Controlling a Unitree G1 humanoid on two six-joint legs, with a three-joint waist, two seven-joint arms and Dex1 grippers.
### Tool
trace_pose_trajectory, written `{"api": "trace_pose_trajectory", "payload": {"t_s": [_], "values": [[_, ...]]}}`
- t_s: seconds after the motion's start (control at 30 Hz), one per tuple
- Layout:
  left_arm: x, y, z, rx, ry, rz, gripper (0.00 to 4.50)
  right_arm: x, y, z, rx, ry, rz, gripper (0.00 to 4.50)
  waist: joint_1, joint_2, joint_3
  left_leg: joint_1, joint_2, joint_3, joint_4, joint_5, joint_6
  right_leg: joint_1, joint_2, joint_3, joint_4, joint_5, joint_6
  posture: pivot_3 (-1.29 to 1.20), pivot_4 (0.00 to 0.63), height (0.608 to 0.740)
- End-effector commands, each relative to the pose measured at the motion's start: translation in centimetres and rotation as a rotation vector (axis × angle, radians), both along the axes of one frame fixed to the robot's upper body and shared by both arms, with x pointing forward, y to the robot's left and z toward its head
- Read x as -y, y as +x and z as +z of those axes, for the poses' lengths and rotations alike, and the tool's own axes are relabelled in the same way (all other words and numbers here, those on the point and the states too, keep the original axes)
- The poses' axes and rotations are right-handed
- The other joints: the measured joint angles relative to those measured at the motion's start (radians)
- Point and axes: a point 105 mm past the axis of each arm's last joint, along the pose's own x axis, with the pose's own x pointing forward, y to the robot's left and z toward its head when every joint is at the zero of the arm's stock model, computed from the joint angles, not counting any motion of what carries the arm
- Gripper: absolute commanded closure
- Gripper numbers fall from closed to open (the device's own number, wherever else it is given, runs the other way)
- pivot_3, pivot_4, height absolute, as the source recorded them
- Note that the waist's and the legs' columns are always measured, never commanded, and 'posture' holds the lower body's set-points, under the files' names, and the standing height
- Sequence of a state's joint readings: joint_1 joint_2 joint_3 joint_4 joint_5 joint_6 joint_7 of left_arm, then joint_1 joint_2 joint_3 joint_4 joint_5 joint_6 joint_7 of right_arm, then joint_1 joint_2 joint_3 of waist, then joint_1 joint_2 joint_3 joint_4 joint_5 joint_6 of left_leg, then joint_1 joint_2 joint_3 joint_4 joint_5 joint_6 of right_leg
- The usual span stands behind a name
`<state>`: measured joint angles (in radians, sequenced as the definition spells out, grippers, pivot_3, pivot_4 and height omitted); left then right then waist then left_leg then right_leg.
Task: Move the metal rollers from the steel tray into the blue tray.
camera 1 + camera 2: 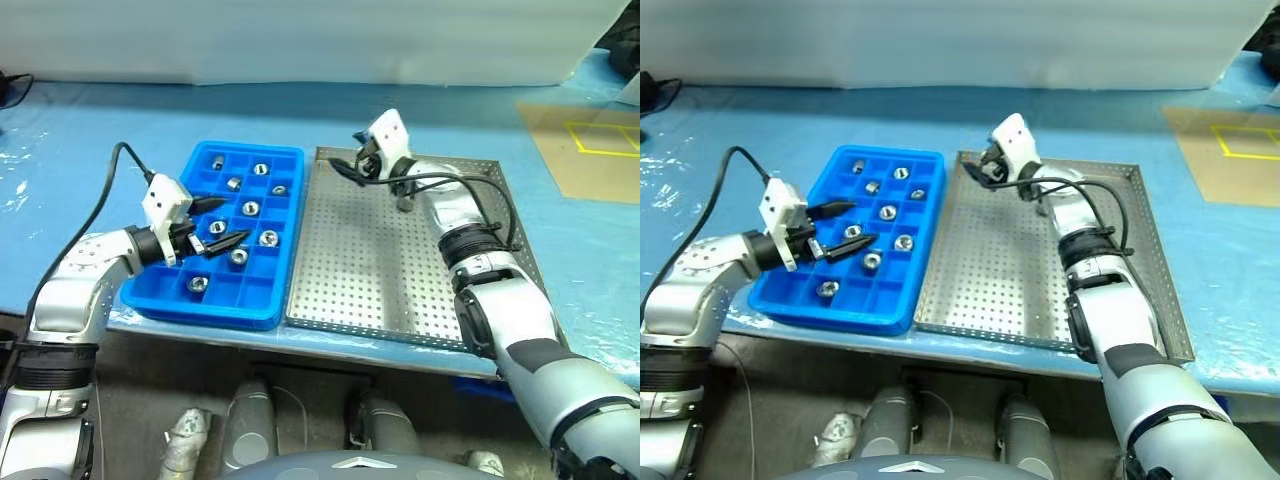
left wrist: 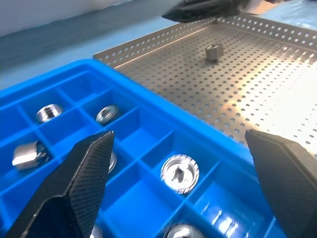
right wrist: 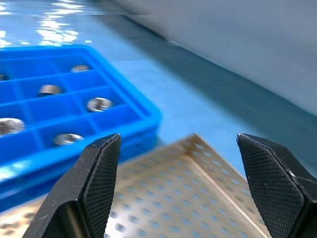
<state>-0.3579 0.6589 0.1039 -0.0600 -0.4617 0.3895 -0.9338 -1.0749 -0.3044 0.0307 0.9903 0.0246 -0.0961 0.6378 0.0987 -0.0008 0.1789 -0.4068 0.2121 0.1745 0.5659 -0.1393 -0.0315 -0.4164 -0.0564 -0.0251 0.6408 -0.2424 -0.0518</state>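
While level, right gripper [image 1: 352, 160] gapes

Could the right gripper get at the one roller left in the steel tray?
Probably yes. The right gripper hangs open above the steel tray, and the roller stands alone on bare floor close by, though partly behind that arm.

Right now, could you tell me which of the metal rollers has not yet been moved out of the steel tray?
The lone roller standing on the steel tray's perforated floor, beside the right arm; every other roller sits in a compartment of the blue tray.
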Motion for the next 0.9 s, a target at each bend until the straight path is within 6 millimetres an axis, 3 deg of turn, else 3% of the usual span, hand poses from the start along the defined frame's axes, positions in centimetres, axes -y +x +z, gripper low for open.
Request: {"api": "trace_pose_trajectory", "payload": {"t_s": [0.03, 0.23, 0.43, 0.6, 0.9], "values": [[0.6, 0.4, 0.8, 0.042, 0.000, -0.029, 0.00, 2.8, 0.5, 0.7, 0.029, 0.017, -0.094, 0.63, -0.005, 0.000, 0.000, -0.001, 0.000, 0.000, 0.000, 0.000, -0.001, -0.001, 0.000, 0.000, 0.000, 0.000, 0.000, 0.01, 0.150, 0.740], [1.3, 1.1, 0.5, 0.045, 0.001, -0.047, 0.00, 5.2, 0.5, -3.3, -0.065, -0.029, -0.197, 0.63, -0.018, 0.000, 0.000, -0.004, 0.000, 0.000, 0.000, 0.000, 0.000, -0.004, 0.002, 0.001, 0.001, 0.000, 0.000, -0.01, 0.150, 0.740], [1.3, 1.0, 0.2, 0.033, -0.007, -0.052, 0.00, 5.7, 0.4, -4.9, -0.109, -0.025, -0.232, 0.63, -0.024, 0.000, 0.000, -0.006, 0.001, 0.000, 0.003, -0.001, 0.003, -0.006, 0.001, 0.000, 0.001, 0.000, 0.000, 0.00, 0.150, 0.740], [1.0, 0.8, 0.0, 0.027, 0.002, -0.042, 0.00, 7.3, 0.7, -5.2, -0.130, 0.008, -0.334, 0.63, -0.023, 0.000, 0.000, -0.007, 0.001, 0.000, 0.004, -0.002, 0.003, -0.006, 0.001, 0.000, 0.001, 0.000, 0.000, 0.01, 0.150, 0.740], [0.9, 0.5, -0.2, 0.024, 0.003, -0.036, 0.00, 8.1, -0.2, -8.8, -0.234, -0.006, -0.381, 0.63, -0.021, 0.000, 0.000, -0.007, 0.001, 0.000, 0.005, -0.002, 0.003, -0.006, 0.001, 0.000, 0.001, 0.000, 0.000, 0.02, 0.150, 0.740]]}}
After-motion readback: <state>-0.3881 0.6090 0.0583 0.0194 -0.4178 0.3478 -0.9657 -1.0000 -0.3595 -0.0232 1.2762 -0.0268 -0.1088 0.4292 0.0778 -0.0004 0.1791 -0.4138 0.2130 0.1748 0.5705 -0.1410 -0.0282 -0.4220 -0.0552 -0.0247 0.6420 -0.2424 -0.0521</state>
